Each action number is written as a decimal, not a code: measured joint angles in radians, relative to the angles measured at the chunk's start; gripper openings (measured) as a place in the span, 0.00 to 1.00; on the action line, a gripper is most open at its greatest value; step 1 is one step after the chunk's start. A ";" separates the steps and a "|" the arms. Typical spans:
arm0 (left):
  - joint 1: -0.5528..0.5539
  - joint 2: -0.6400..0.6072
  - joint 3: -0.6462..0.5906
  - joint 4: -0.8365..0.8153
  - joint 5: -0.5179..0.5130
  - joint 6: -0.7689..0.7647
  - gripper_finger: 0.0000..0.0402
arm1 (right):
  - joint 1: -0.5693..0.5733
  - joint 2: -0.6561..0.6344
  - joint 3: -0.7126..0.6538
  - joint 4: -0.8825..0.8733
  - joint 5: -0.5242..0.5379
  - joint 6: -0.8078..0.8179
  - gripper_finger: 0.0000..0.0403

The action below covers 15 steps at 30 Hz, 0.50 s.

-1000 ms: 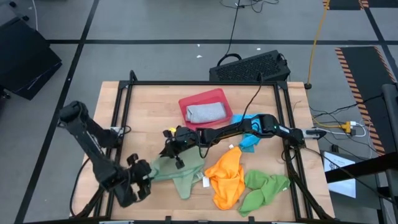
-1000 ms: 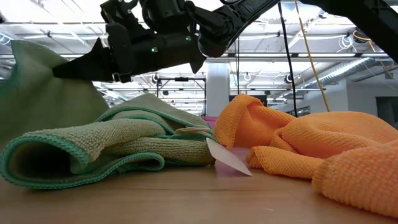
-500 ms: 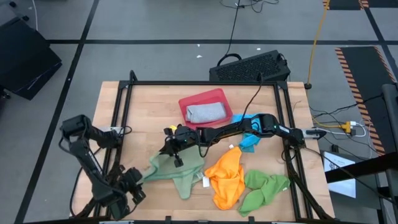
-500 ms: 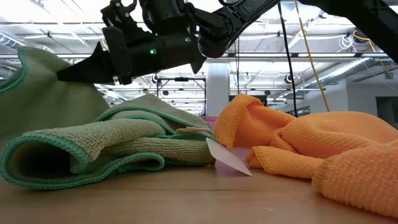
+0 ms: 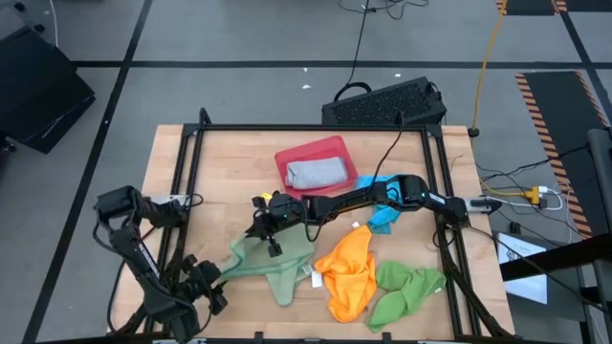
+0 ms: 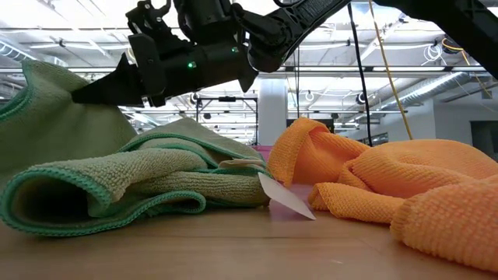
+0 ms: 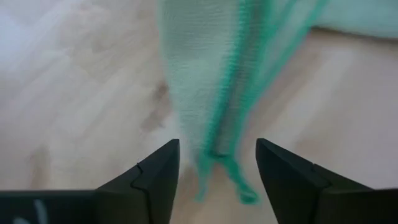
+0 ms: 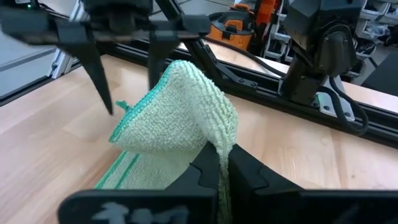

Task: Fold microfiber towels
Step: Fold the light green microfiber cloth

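Sage green towel (image 5: 271, 264): crumpled on the wooden table (image 5: 220, 162) near its front edge, left of centre, one part lifted off the wood
Right gripper (image 5: 265, 227): reaches across from the right side of the table to above the sage towel's rear part; its fingers are pressed together on a fold of that cloth, which rises between them in the right wrist view and hangs as a raised peak in the low view
Left gripper (image 5: 203, 286): low at the front left corner of the table, just beside the towel's left tip; its fingers (image 7: 152, 177) stand apart, with the teal-stitched corner of the cloth hanging in the gap between them, seemingly not pinched
Towel edge: teal hem (image 6: 47, 225) runs along the folded roll resting on the wood at the front
Orange towel (image 5: 349, 272): heaped just right of the sage one, a small gap from it at the front; a white tag (image 6: 284, 196) sticks out between them
Bright green towel (image 5: 406, 290): bunched at the front right
Bright blue towel (image 5: 383, 216): partly under the right arm
Red tray (image 5: 311, 153): toward the rear centre, holding a folded grey cloth (image 5: 316, 173)
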 joint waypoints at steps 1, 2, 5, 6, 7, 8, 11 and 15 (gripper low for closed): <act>0.001 0.012 0.000 -0.016 0.003 -0.008 0.55 | 0.000 0.000 0.000 0.001 -0.001 0.006 0.00; 0.001 0.023 0.000 -0.023 0.003 -0.016 0.56 | 0.000 0.000 0.000 0.001 -0.003 0.010 0.00; 0.001 0.049 0.000 -0.007 -0.008 -0.013 0.57 | 0.000 0.000 0.000 0.002 -0.004 0.013 0.00; 0.001 0.054 0.000 0.004 -0.013 -0.001 0.55 | 0.000 0.000 0.000 0.001 -0.004 0.013 0.00; 0.001 0.057 0.000 0.014 -0.016 0.007 0.52 | 0.000 0.000 0.000 0.001 -0.004 0.014 0.00; 0.001 0.061 0.000 0.017 -0.016 0.011 0.49 | 0.000 0.000 0.000 0.002 -0.004 0.013 0.00; -0.003 0.066 0.000 0.011 -0.025 0.013 0.33 | 0.000 0.000 0.000 0.007 -0.004 0.013 0.00; -0.003 0.065 0.000 -0.020 -0.108 0.025 0.07 | 0.000 0.000 0.000 0.009 -0.004 0.013 0.00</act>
